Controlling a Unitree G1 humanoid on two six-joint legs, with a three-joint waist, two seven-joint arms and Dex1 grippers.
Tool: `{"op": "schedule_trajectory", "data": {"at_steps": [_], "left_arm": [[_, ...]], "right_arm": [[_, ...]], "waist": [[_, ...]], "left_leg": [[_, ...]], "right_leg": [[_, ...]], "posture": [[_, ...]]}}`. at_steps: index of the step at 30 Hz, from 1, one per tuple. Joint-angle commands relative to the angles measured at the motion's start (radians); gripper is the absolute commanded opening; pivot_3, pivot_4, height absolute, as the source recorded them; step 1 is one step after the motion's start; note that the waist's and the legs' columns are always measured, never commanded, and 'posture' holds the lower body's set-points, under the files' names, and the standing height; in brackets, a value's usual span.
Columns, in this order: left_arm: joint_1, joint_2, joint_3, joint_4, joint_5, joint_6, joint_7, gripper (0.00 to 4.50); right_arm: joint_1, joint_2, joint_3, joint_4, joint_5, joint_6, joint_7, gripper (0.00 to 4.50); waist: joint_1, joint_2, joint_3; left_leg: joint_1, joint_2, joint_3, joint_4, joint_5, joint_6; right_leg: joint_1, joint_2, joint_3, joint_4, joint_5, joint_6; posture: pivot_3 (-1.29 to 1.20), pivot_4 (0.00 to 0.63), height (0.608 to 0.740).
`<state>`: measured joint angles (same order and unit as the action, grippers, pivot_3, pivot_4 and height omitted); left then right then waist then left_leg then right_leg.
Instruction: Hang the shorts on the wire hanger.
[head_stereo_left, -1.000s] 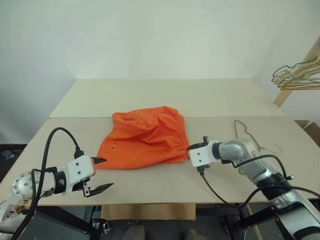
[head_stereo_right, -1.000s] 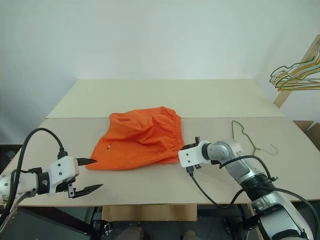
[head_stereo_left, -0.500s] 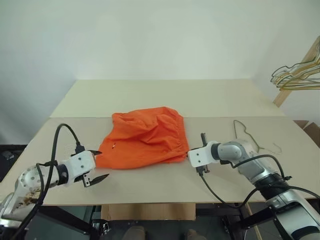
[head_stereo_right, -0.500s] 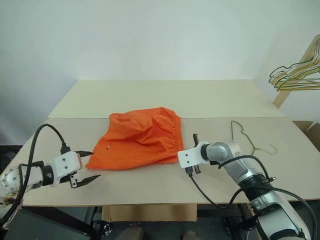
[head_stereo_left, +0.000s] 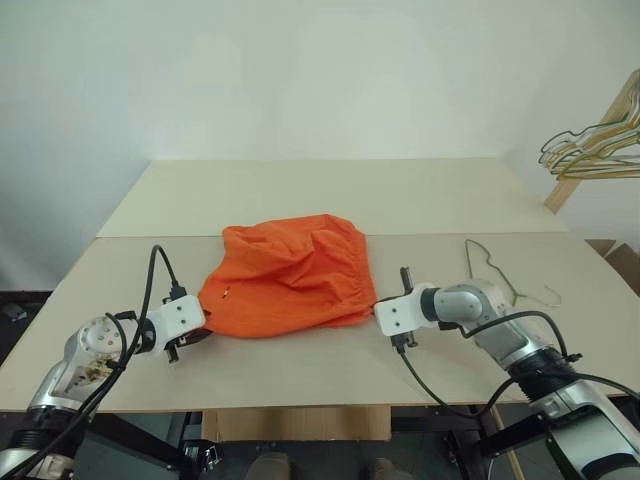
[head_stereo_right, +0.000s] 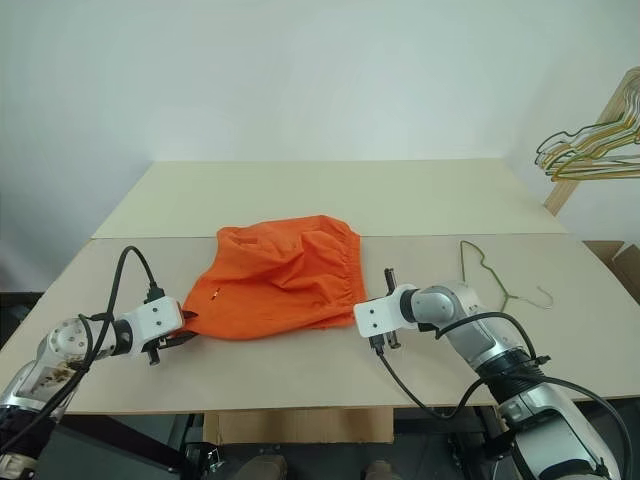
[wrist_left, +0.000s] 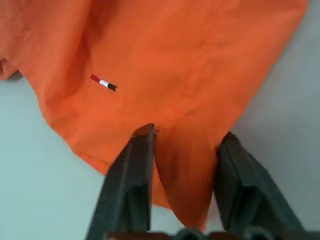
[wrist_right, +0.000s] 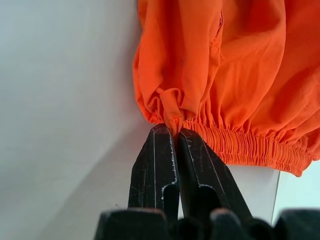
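Note:
The orange shorts (head_stereo_left: 290, 275) lie wrinkled in the middle of the table, with the gathered waistband on the right side. My left gripper (head_stereo_left: 197, 334) is at their near left corner. In the left wrist view its fingers (wrist_left: 141, 165) are closing on a fold of the hem. My right gripper (head_stereo_left: 378, 300) is shut on a pinch of fabric at the near end of the waistband (wrist_right: 240, 145). The thin wire hanger (head_stereo_left: 492, 268) lies flat on the table to the right of the shorts, beyond my right arm.
The pale table (head_stereo_left: 320, 195) has a seam running across behind the shorts. A bunch of gold and green hangers (head_stereo_left: 590, 148) hangs on a wooden rack past the table's right edge. A small red, white and black tag (wrist_left: 103, 83) sits on the fabric.
My left gripper has moved forward to the shorts' near left corner and gone from wide open to closing on the hem. The right arm has stayed in place at the waistband.

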<state>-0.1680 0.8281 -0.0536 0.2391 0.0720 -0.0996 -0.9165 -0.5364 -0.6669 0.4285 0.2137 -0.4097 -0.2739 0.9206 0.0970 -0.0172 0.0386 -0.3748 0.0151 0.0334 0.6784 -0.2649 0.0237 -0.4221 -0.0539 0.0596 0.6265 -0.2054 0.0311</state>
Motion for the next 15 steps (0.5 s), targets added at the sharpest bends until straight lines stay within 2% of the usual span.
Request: {"op": "schedule_trajectory", "data": {"at_steps": [1,2,8,12,15], "left_arm": [[-0.024,0.001,0.003,0.032,-0.004,-0.038,0.003,0.29],[-0.026,0.001,0.002,0.038,0.000,-0.044,0.007,0.02],[0.005,0.035,0.018,0.006,0.007,-0.074,0.007,0.02],[0.165,0.149,0.101,-0.226,-0.058,-0.027,-0.078,0.02],[0.175,0.174,0.156,-0.305,-0.095,0.019,-0.073,0.02]], "right_arm": [[-0.006,-0.002,-0.020,-0.038,0.014,0.003,0.001,0.00],[-0.005,-0.002,-0.021,-0.039,0.014,0.004,0.000,0.00],[0.017,-0.003,-0.032,-0.093,0.036,0.020,0.010,0.00],[0.081,-0.053,-0.076,-0.302,0.188,0.144,0.154,0.00],[0.062,-0.061,-0.106,-0.358,0.259,0.197,0.188,0.00]], "waist": [[0.000,0.000,0.000],[0.000,0.000,0.000],[-0.001,0.000,0.000],[-0.012,0.000,0.000],[-0.009,0.000,0.000]], "left_leg": [[0.000,0.000,0.000,0.000,0.000,0.000],[0.000,0.000,0.000,0.000,0.000,0.000],[0.000,0.000,0.000,0.000,0.000,0.000],[-0.001,0.001,0.000,0.000,-0.001,0.001],[-0.001,0.001,0.001,0.000,-0.001,0.002]], "right_leg": [[0.000,0.000,0.000,0.000,0.000,0.000],[0.000,0.000,0.000,0.000,0.000,0.000],[0.000,0.000,0.000,0.000,0.000,0.000],[-0.001,0.000,0.001,0.000,-0.001,0.000],[-0.001,-0.001,0.001,0.000,-0.001,0.001]], "posture": [[0.19,0.000,0.740],[0.19,0.000,0.740],[0.17,0.000,0.740],[0.17,0.000,0.740],[0.17,0.000,0.740]]}}
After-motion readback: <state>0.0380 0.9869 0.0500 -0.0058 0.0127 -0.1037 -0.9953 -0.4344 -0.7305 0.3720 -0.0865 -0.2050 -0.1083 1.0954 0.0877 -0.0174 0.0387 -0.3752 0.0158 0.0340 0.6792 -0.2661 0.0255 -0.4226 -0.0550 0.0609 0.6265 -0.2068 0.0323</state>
